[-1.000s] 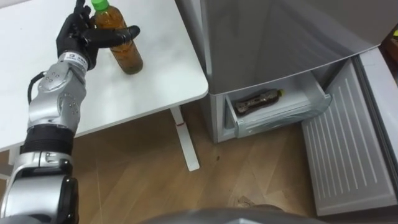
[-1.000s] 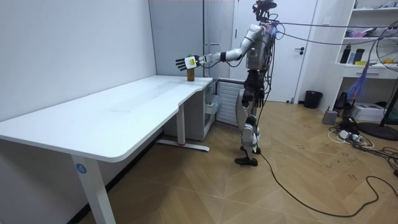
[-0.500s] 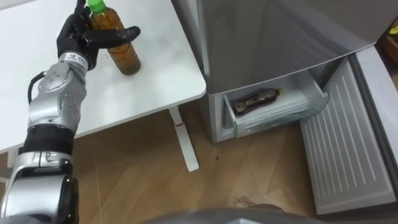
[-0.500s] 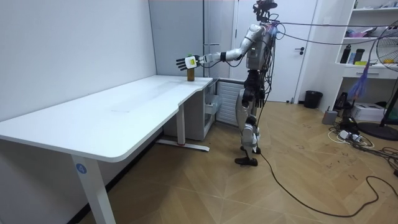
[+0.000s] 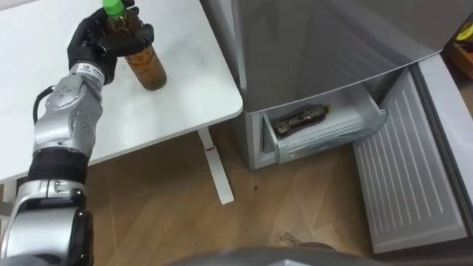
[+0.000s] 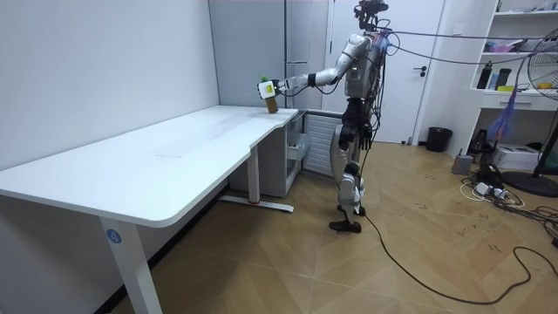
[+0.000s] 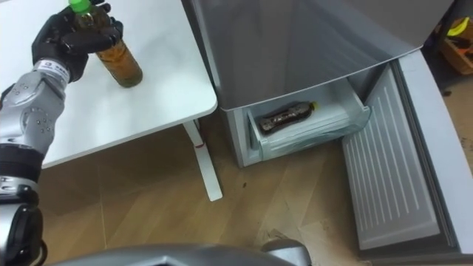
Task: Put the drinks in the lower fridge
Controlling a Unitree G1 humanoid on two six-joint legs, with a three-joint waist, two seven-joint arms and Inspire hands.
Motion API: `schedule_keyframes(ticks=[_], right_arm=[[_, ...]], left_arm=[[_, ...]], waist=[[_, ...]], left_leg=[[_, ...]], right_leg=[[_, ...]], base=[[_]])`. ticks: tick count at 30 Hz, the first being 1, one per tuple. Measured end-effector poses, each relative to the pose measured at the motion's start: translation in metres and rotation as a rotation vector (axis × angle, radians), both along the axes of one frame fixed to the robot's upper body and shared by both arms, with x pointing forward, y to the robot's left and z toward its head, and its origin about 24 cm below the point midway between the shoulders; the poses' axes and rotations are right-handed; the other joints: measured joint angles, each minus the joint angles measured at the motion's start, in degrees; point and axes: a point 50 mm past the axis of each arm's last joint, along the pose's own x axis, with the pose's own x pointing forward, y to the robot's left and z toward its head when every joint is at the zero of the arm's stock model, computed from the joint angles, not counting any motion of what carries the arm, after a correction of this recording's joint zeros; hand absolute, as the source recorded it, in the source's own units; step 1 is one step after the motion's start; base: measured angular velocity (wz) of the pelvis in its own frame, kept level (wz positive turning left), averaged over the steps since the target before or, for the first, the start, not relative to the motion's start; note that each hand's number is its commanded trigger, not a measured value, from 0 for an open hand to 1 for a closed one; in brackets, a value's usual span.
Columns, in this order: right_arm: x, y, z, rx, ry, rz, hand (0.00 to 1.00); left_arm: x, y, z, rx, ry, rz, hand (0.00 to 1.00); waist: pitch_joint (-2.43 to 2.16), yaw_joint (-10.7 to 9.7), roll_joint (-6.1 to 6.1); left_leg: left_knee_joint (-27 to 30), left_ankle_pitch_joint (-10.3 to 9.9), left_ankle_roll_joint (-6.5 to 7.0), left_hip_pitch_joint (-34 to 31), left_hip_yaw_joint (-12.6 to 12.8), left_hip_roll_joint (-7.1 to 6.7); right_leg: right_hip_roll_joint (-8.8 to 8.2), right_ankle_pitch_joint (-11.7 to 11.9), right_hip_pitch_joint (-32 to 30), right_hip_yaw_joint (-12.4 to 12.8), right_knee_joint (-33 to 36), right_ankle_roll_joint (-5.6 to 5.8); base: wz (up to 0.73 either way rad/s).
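Observation:
A bottle of brown tea with a green cap (image 5: 143, 60) stands on the white table (image 5: 185, 81) near its right edge. My left hand (image 5: 100, 41) is shut on its upper part, fingers curled round the neck and shoulder. In the room view the bottle (image 6: 271, 103) tilts slightly at the table's far corner in my left hand (image 6: 264, 87). Another brown bottle (image 5: 301, 118) lies on its side in the pulled-out lower fridge drawer (image 5: 329, 133), seen also as the bottle (image 7: 284, 114) in the right eye view.
The grey fridge (image 5: 325, 44) stands right of the table, its lower door (image 5: 403, 177) swung wide open to the right. Wooden floor lies between table leg (image 5: 214, 166) and fridge. I stand beside the fridge front.
My left hand's fingers have closed round the bottle; before they were spread beside it. In the room view the bottle now leans a little.

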Motion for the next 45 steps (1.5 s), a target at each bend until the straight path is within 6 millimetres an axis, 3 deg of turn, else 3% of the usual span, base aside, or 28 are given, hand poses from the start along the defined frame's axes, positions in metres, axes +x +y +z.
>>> schedule_keyframes(ticks=[28, 34, 40, 45], right_arm=[[0.005, 0.000, 0.000, -0.007, -0.012, 0.004, 0.00], [0.004, 0.003, -0.001, 0.010, -0.006, 0.004, 0.00], [0.016, 0.003, -0.001, 0.021, -0.035, 0.027, 0.00], [0.026, 0.004, 0.000, 0.021, -0.056, 0.061, 0.00]], left_arm=[[0.000, 0.000, -0.004, -0.003, 0.026, 0.005, 1.00], [0.001, -0.008, -0.004, 0.006, 0.025, -0.011, 1.00], [0.007, -0.022, 0.020, 0.019, -0.083, -0.052, 1.00], [-0.001, -0.034, 0.045, 0.041, -0.211, -0.088, 1.00]], waist=[[0.02, -0.18, 0.10], [0.03, -0.38, 0.08], [0.36, 0.12, -0.66], [0.18, 0.48, -0.88]], left_leg=[[-0.03, -0.08, -0.05, -0.33, -0.19, 0.35], [0.06, -0.11, -0.01, -0.34, -0.59, 0.33], [0.50, -0.07, 0.03, -1.11, -1.74, 0.05], [0.74, -0.07, 0.03, -1.88, -2.41, -0.04]], right_leg=[[0.04, 0.04, -0.42, -0.32, 0.80, -0.05], [-0.16, 0.05, -0.19, -1.47, 0.85, -0.05], [-0.27, 0.04, -0.39, -2.12, 0.70, -0.04], [-0.63, 0.05, -0.26, -3.59, -0.24, -0.03]], base=[[0.00], [0.03], [0.07], [0.09]])
